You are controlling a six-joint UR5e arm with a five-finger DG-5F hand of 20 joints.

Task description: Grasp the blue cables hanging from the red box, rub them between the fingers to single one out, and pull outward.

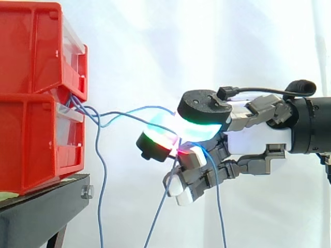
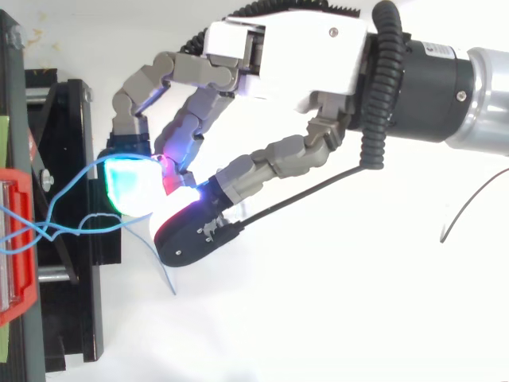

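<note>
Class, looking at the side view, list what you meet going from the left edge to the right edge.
red bins → blue cables → hand → arm

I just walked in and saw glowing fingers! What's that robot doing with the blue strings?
The robot's hand is pinching the blue cables between its glowing fingertips. The cables come out of the red box on the black stand and stretch across to the hand. Some loose ends dangle below.
</note>
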